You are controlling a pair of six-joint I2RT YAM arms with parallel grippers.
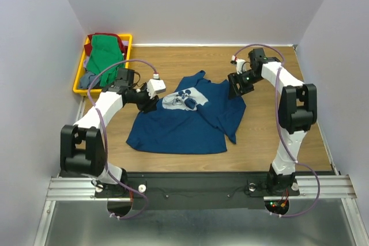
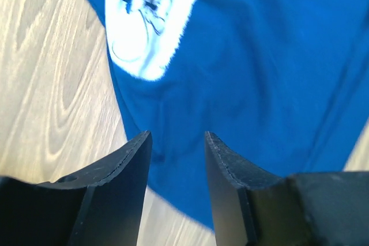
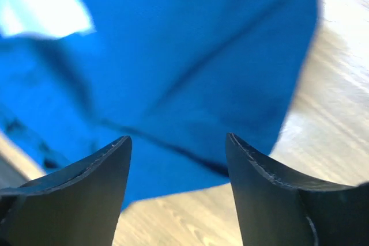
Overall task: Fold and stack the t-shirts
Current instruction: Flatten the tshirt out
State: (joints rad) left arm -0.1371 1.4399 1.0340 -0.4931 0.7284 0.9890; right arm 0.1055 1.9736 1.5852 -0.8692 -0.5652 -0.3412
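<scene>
One shirt is out on the worktop [image 1: 173, 61] so far: the navy-blue t-shirt [image 1: 184, 120], lying roughly in the middle with its white print [image 1: 181, 99] facing up near the collar end. From above it reads to me as only partly folded. Its right side looks doubled over on itself, with a loose flap trailing toward the near edge, and the outline is ragged, not a tidy rectangle. My left claw [image 1: 151, 103] hangs over the shirt's left edge beside the print, and its wrist camera shows the jaws apart with only cloth and wood below them, gripping nothing. My right claw [image 1: 235, 89] sits over the shirt's far right corner, jaws likewise spread wide and empty, the blue hem and bare wood under them. Off at the far left corner the yellow tray [image 1: 128, 41] holds the others in a heap: a green t-shirt [image 1: 105, 50] on top, a dark red t-shirt [image 1: 106, 36] behind it and a grey-blue t-shirt [image 1: 87, 78] at the near end. I see no finished stack anywhere, so I judge the job early: this fold to finish, three shirts waiting.
</scene>
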